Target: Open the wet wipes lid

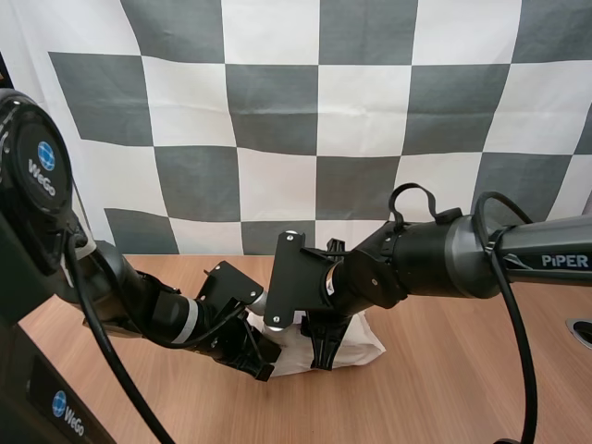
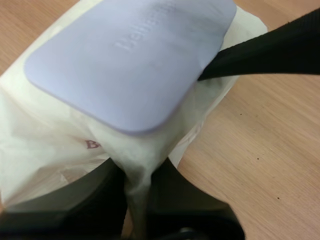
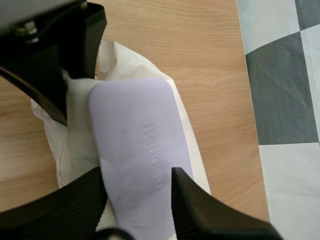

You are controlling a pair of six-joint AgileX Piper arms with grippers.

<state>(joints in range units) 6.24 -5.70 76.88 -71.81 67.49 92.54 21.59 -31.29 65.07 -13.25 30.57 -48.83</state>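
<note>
A white pack of wet wipes (image 1: 363,348) lies on the wooden table (image 1: 462,388) with both arms meeting over it. Its flat lilac lid (image 2: 130,55) (image 3: 135,140) lies down on the pack. My left gripper (image 1: 262,365) (image 2: 137,172) is shut on the crumpled end of the pack's wrapper. My right gripper (image 1: 324,356) (image 3: 135,172) is open, its two fingers apart over the lid's near end. One of its fingers (image 2: 260,50) touches the lid's edge with its tip. From the right wrist, the left gripper (image 3: 60,65) holds the pack's far end.
Bare wood lies to the right of the pack and in front of it. A round metal fitting (image 1: 581,331) sits at the table's right edge.
</note>
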